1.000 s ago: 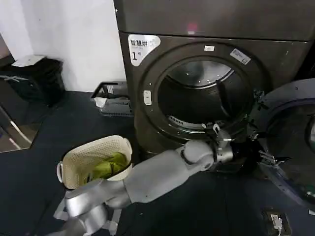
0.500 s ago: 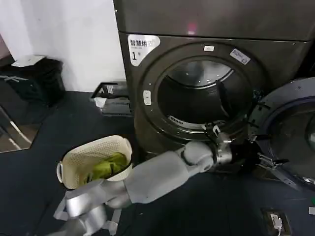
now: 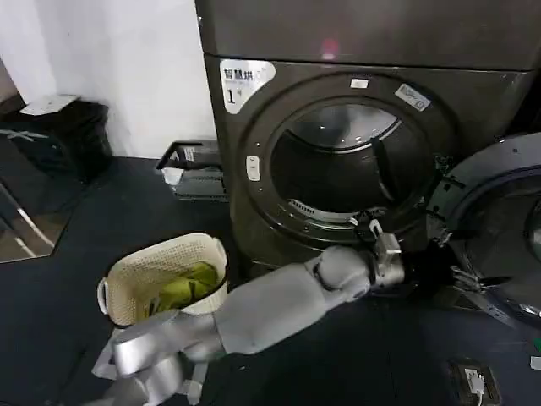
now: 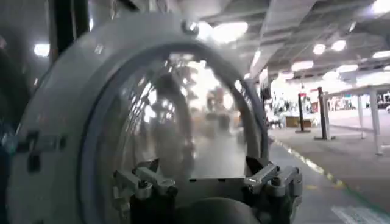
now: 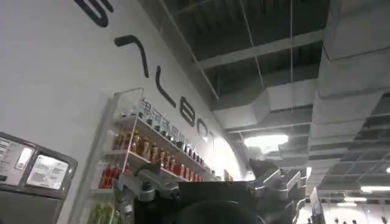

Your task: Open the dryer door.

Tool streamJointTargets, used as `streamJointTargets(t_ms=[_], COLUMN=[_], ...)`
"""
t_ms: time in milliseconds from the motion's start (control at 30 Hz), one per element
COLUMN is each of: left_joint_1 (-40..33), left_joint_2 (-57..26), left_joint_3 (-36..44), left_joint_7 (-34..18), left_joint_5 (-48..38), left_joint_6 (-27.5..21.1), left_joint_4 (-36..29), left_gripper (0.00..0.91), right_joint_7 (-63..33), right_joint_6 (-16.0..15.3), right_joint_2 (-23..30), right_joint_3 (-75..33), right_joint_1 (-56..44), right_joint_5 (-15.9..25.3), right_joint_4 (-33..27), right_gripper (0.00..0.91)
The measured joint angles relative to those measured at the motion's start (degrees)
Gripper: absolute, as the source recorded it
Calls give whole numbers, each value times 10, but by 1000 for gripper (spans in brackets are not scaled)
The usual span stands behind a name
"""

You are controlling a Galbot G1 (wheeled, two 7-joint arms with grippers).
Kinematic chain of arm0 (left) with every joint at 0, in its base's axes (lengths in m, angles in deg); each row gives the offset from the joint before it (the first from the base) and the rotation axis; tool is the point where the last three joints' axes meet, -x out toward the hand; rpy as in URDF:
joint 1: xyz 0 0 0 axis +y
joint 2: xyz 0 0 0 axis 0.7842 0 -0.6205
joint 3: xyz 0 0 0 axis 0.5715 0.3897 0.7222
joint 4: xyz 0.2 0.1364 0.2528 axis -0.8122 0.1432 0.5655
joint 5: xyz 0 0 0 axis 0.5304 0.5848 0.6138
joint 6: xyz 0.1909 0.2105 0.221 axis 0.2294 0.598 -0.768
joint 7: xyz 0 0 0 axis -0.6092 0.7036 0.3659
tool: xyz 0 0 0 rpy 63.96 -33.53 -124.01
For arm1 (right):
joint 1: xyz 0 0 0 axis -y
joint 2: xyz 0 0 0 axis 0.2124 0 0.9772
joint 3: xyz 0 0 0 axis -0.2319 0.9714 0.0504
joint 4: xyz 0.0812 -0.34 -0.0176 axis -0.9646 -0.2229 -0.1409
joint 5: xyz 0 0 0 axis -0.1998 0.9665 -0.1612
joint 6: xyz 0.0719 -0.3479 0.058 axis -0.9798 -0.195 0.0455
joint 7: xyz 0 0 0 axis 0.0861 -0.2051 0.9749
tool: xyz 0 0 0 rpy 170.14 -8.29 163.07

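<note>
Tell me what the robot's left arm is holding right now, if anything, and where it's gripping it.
Nothing. The left gripper sits open just in front of the dryer door, which is already swung open; its jaws are spread and close on no part of it.

The head view looks down at the dark grey dryer front (image 3: 338, 110). The left wrist camera sits close to the chrome-rimmed glass porthole door (image 4: 177, 103), seen in both. The right wrist camera faces the ceiling.
</note>
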State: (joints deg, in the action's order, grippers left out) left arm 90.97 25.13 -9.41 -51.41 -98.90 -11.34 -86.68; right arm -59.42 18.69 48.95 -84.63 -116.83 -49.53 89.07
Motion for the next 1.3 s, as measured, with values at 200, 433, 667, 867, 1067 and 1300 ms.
streamJointTargets(t_ms=[200,433,667,867,1067,1300], left_joint_1=[8,19,27,36,46,59], left_joint_2=[0,-17,-124,-208,-282,-378], left_joint_3=[12,10,1,-10,-19,-34], left_joint_7=[-25,-41,-60,-60,-60,-64], left_joint_5=[10,11,8,-2,-6,6], left_joint_6=[59,118,127,127,120,98], left_joint_4=[-17,-54,-98,-150,-202,-254], left_gripper=[907,907,907,907,907,907], right_joint_7=[1,1,1,2,2,3], right_joint_6=[0,-1,-2,-2,-1,-1], right_joint_2=[-4,-7,-8,-11,-14,-19], right_joint_3=[7,13,22,23,25,28], right_joint_1=[5,11,17,20,24,29], right_joint_5=[0,1,1,2,13,35], right_joint_4=[5,12,23,28,32,42], right_gripper=[907,907,907,907,907,907])
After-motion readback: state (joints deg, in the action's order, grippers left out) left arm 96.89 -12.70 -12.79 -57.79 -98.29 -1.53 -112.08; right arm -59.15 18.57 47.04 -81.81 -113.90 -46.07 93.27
